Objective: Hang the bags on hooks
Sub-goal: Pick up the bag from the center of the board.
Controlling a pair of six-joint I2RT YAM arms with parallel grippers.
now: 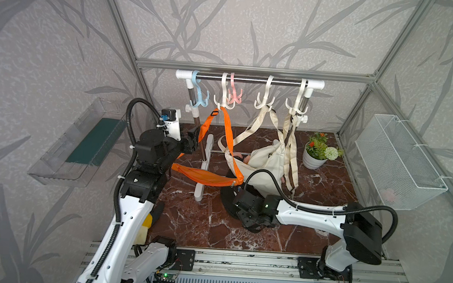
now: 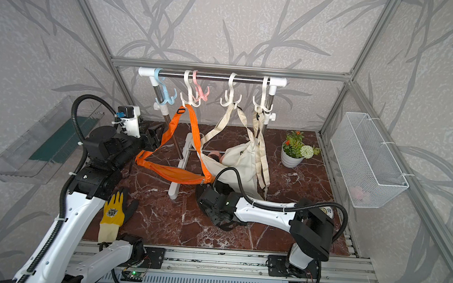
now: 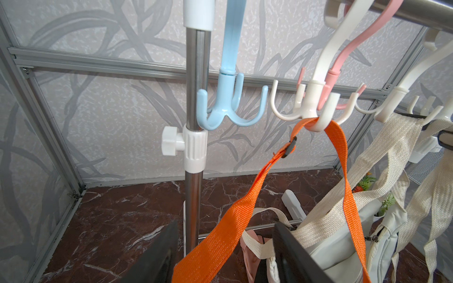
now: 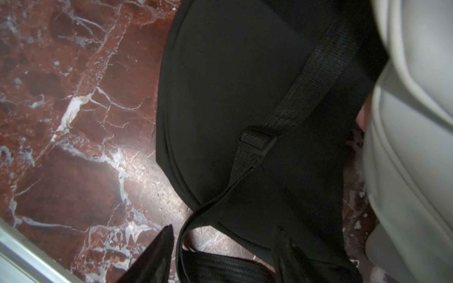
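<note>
Bag (image 1: 225, 202), black, lies on the worktop (image 1: 187, 221) under your nearer right end effector (image 4: 224, 229), spreading toward 11 o'clock; jaws parted astride its strap (image 4: 313, 80), gripping nothing.

Black bag (image 4: 232, 85) ahead of the right gripper (image 4: 225, 229), cropped by the wrist view's edges, its black strap (image 4: 313, 80) running between the jaws and out of frame; in both top views mostly buried under that gripper. Left gripper (image 3: 225, 223) reduced to two dark finger stubs at the frame edge, orange strap (image 3: 245, 196) between them likewise cut. Beyond the right jaws, pink item (image 1: 240, 156) half hidden by the cream bag (image 1: 267, 161), unidentifiable.
</note>
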